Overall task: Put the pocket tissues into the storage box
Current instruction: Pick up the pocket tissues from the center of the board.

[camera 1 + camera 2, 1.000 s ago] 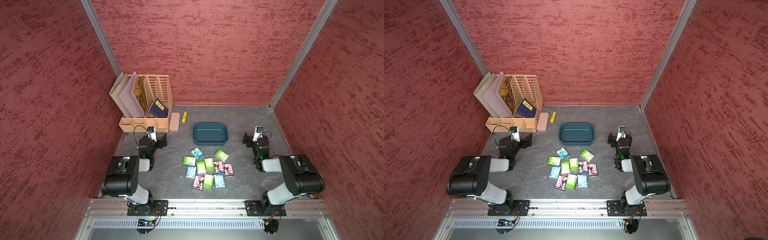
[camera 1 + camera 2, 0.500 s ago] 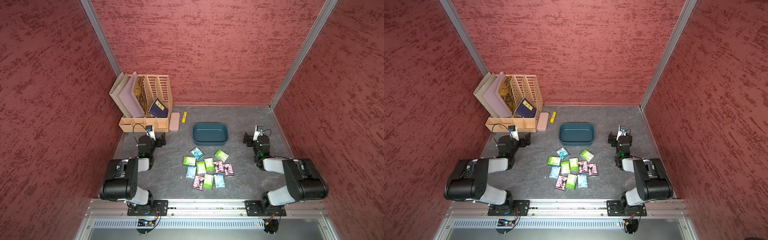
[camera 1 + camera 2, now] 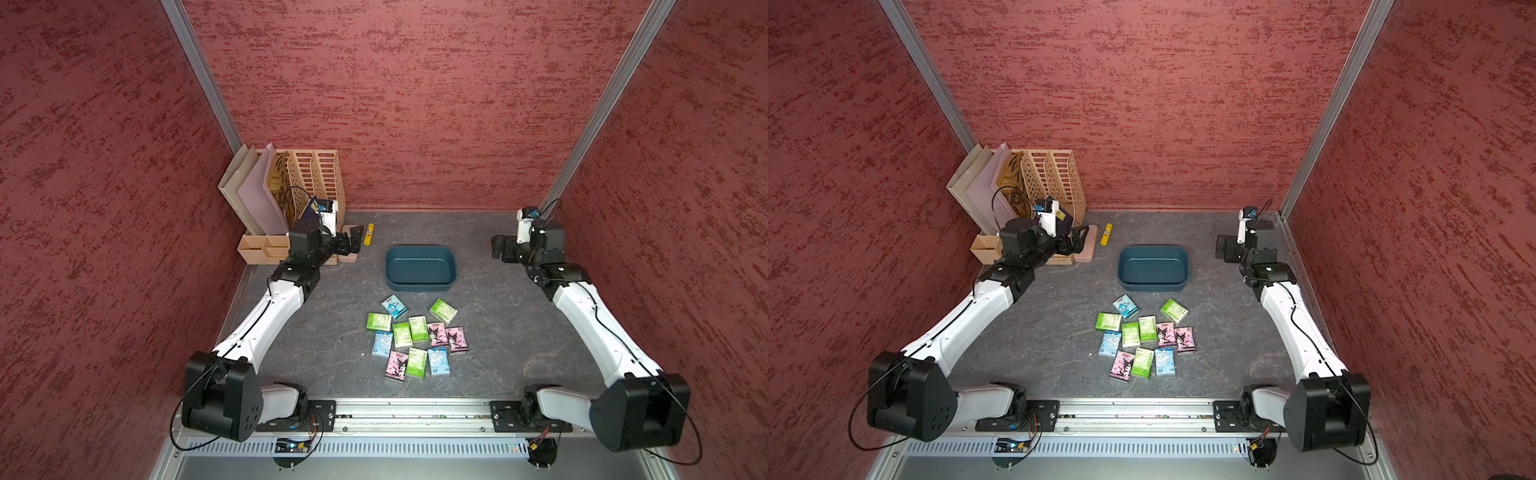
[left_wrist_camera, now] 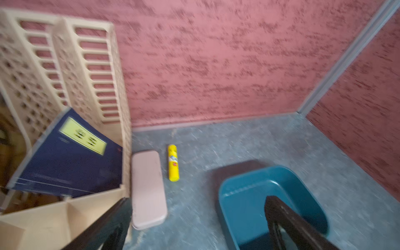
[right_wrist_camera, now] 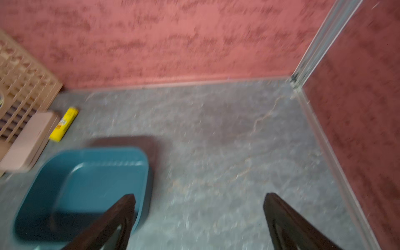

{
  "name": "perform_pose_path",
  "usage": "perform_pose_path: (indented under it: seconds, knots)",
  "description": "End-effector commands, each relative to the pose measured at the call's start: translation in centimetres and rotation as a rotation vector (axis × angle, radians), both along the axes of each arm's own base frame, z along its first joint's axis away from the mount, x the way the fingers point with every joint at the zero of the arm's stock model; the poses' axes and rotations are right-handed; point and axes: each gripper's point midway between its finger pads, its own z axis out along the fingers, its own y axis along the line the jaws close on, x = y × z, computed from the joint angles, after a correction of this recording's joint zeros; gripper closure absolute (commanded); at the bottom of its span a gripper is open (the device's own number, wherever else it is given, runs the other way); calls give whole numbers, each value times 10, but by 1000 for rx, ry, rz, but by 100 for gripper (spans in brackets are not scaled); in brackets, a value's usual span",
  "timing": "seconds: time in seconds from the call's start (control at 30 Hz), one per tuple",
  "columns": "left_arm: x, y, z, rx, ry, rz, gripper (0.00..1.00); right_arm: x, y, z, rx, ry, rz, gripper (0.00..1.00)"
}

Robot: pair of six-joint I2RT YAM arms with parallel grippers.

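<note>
Several pocket tissues (image 3: 415,336) (image 3: 1146,338), green, pale blue and pink packs, lie flat in a cluster on the grey table, nearer to me than the storage box. The storage box (image 3: 420,266) (image 3: 1152,266), a dark teal tub, holds nothing. My left gripper (image 3: 352,242) (image 3: 1079,241) hovers open by the pink case, left of the box. My right gripper (image 3: 498,247) (image 3: 1223,247) hangs open to the right of the box. Both wrist views are blurred. The left gripper (image 4: 197,201) and the right gripper (image 5: 199,195) each have nothing between their fingers, with the box (image 4: 249,194) (image 5: 93,177) close by.
A beige slotted organiser (image 3: 307,178) with folders and a navy book (image 4: 69,155) fills the back left corner. A flat pink case (image 4: 148,190) and a yellow tube (image 3: 368,234) (image 4: 173,162) lie beside it. Red walls enclose the table on three sides.
Both arms have unfolded and reached further toward the back of the table, lifting the grippers to either side of the box. The packs and box have not moved.
</note>
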Motion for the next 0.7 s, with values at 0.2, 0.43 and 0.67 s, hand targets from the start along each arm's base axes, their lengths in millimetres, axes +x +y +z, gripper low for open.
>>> perform_pose_path:
  seconds: [0.2, 0.43, 0.67]
  knots:
    - [-63, -80, -81, -2, 438, -305, 0, -91, 92, -91, 29, 421, 298, 6]
    - [-70, -90, -90, -23, 484, -345, 0, -92, 140, -122, 26, 453, 444, 9]
    - [-69, -91, -91, -33, 485, -346, 0, -84, 159, -149, -7, 475, 502, 14]
